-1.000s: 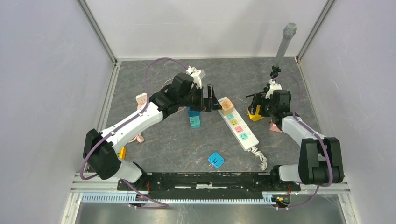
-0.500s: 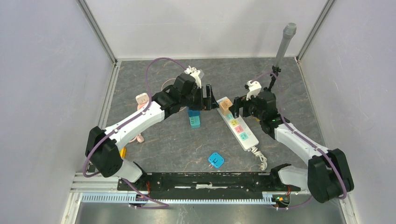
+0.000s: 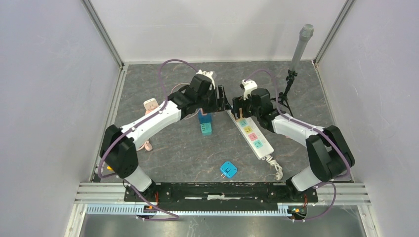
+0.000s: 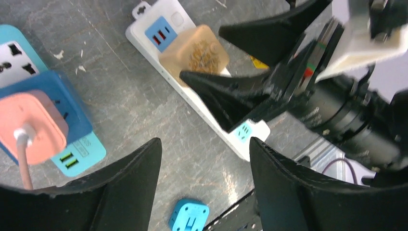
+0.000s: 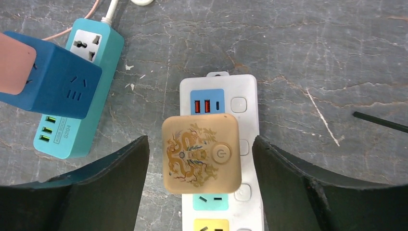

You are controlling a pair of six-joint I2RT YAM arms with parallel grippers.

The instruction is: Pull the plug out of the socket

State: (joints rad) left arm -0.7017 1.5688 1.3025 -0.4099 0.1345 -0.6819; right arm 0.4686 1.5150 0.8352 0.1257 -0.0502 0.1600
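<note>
A tan plug (image 5: 201, 154) with a dragon print and a power button sits plugged into the white power strip (image 5: 243, 91), just below its blue USB panel. My right gripper (image 5: 199, 144) is open and hangs over the plug, one finger on each side, not touching it. In the top view the right gripper (image 3: 238, 109) covers most of the plug. My left gripper (image 3: 223, 101) is open and empty, just left of the strip's far end. The left wrist view shows the plug (image 4: 195, 48) between the right gripper's fingers (image 4: 226, 98).
A teal power strip (image 5: 57, 139) with a dark blue cube adapter (image 5: 53, 84) and a pink plug (image 4: 29, 125) lies left of the white strip. A loose blue plug (image 3: 228, 169) lies near the front. A black tripod (image 3: 286, 91) with a grey tube stands at the back right.
My right arm has swung left from the table's right side and now hangs over the tan plug. My left gripper has shifted slightly back and stays open.
</note>
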